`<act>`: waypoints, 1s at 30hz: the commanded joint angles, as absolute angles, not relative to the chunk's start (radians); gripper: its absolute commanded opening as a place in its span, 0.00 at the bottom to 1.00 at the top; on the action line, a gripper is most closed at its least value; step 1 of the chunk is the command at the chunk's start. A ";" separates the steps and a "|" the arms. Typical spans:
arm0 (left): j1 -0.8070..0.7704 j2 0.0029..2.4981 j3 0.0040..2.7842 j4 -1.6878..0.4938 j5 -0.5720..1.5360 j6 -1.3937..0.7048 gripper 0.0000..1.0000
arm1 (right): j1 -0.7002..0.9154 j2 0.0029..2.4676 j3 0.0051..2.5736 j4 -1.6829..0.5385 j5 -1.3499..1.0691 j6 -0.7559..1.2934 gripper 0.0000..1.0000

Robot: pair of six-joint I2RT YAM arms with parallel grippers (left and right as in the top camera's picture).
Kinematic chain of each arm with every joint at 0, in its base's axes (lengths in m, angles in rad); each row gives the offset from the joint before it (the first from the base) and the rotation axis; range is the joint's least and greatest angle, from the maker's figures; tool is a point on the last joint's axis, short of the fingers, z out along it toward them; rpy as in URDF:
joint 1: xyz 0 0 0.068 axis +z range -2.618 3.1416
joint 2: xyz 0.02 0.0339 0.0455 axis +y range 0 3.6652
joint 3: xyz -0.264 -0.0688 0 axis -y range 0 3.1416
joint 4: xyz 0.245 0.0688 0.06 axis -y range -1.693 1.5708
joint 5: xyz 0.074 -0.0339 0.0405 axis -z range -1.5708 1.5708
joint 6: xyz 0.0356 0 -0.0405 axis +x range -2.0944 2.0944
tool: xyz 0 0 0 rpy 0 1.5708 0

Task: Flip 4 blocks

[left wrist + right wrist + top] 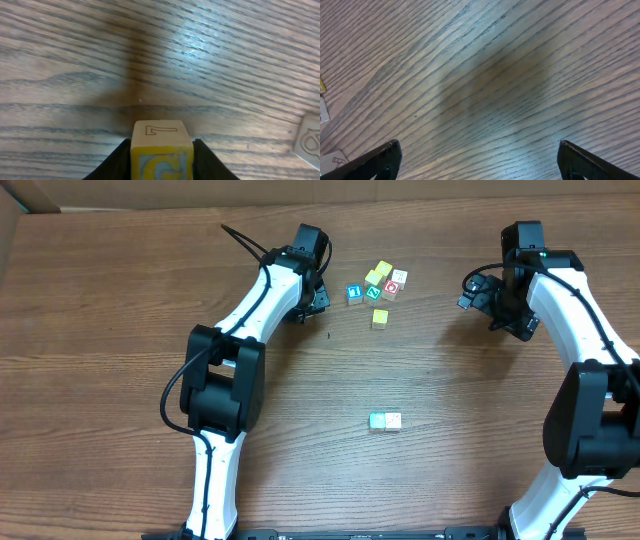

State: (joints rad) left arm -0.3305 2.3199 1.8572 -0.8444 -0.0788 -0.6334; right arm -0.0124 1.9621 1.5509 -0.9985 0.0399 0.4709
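Progress looks partial: a teal block (pixel 377 420) and a cream block (pixel 393 420) sit touching side by side, well apart from the rest, at six o'clock of the main cluster. I take them for two already turned and set aside, though nothing on their faces proves it.

A third is in hand. The left gripper (pixel 161 155) has its fingers pressed to both sides of a yellow-edged block (pixel 161 134), so I read it as clamped on that block. Whether the block is lifted or resting on the worktop (pixel 120 380) I cannot tell, and from overhead the arm hides it. That spot is at nine o'clock of the cluster, near the blue-faced cube (pixel 353 293). By my count this one is left to finish, plus one more, probably a yellow block (pixel 384 269) at the cluster's twelve o'clock edge.

Being a cube, the held block has no long axis. Its blue letter face looks back at the wrist camera, a face with a thin outlined mark is turned up, and its sides lie square to the fingers.

The right gripper (pixel 479 155) hangs wide open over bare wood at three o'clock of the cluster, holding nothing.
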 commanded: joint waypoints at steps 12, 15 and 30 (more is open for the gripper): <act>-0.287 2.325 2.020 -1.060 0.034 -0.571 0.37 | -0.014 1.961 1.557 -0.997 0.035 0.478 1.00; -0.295 2.322 2.125 -1.196 0.034 -0.559 0.37 | -0.014 1.961 1.557 -0.997 0.035 0.478 1.00; -0.332 2.323 2.195 -1.356 0.070 -0.487 1.00 | -0.014 1.961 1.557 -0.997 0.035 0.478 1.00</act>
State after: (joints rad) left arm -0.3389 2.3241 2.2063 -1.3861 0.0494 -0.5415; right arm -0.0124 1.9621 1.5509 -0.9993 0.0399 0.4709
